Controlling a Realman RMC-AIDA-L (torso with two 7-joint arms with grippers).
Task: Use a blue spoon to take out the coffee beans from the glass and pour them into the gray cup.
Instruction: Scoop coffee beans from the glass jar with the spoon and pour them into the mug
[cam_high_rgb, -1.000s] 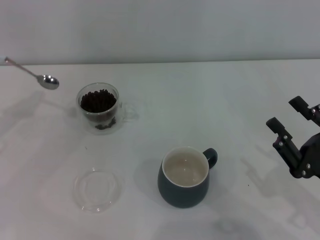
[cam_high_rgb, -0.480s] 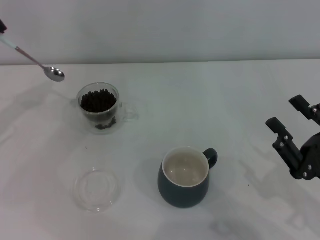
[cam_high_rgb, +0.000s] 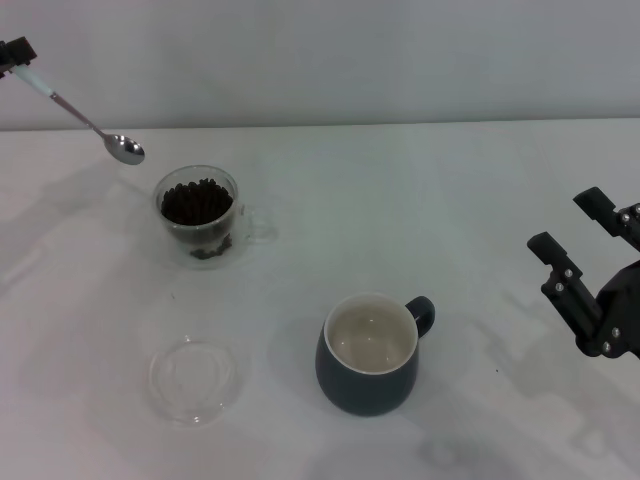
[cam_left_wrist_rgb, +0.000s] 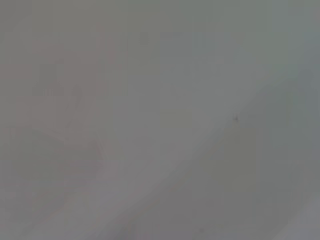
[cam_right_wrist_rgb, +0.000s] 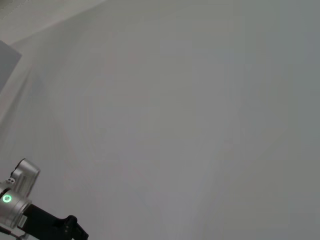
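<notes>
The blue spoon (cam_high_rgb: 88, 124) hangs in the air at the far left, with its silver bowl empty, just left of and above the glass (cam_high_rgb: 198, 216). My left gripper (cam_high_rgb: 14, 52) shows only at the frame's corner and is shut on the spoon's pale handle. The glass holds a heap of coffee beans (cam_high_rgb: 196, 200). The gray cup (cam_high_rgb: 368, 356) stands at the front centre, empty, with its handle to the right. My right gripper (cam_high_rgb: 588, 248) is open and empty at the right edge, above the table.
A flat clear glass dish (cam_high_rgb: 193, 380) lies on the white table (cam_high_rgb: 450, 200) in front of the glass. A grey wall runs behind the table. The right wrist view shows bare surface and a piece of arm with a green light (cam_right_wrist_rgb: 15, 200).
The spoon has moved right, towards the glass, and its handle and my left gripper have come into view at the top left corner. The right arm has barely moved.
</notes>
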